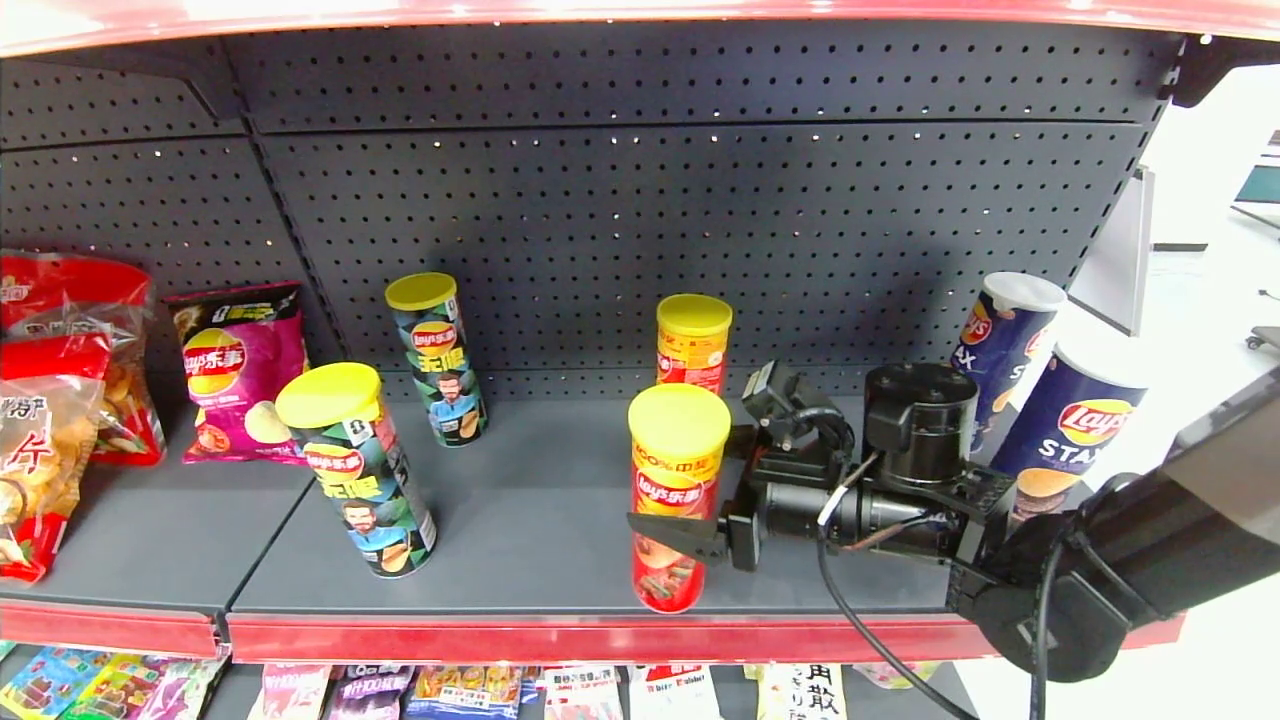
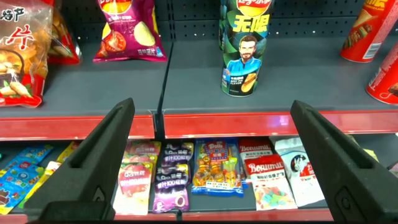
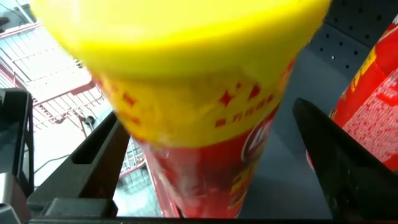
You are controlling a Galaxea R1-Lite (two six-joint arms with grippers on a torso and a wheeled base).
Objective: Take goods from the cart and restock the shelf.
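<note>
Reading the shelf (image 1: pixel 540 520) from your left, the stock runs like this: a stack of snack bags (image 1: pixel 60 400), a purple chip bag (image 1: pixel 240 370) leaning on the back panel, then two green-and-black chip cans, one at the front (image 1: pixel 360 480) and one behind it (image 1: pixel 440 360). Right of those are two red chip cans with yellow lids, the front red can (image 1: pixel 672 470) near the shelf lip and the rear red can (image 1: pixel 692 345) by the back panel. Two blue chip cans (image 1: pixel 1005 340) lean at the far right.

So I judge the restocking well under way. There is bare shelf between the groups, enough for more goods. What looks like the wire cart (image 3: pixel 59 102) sits beyond the shelf edge, and you cannot tell what is left in it.

Your left gripper (image 2: pixel 212 106) hangs in front of the shelf lip with its fingers spread wide. It holds nothing and faces the front green can and the candy packets (image 2: pixel 211 168) on the lower shelf.

Your right gripper (image 3: pixel 208 118) brackets the front red can, one finger on each side. The jaws stand apart and a gap shows on both sides, so it is not clamped. The can stands upright on the shelf on its own base. Whether this is a finished placement or a grasp about to close, the pictures do not say.
</note>
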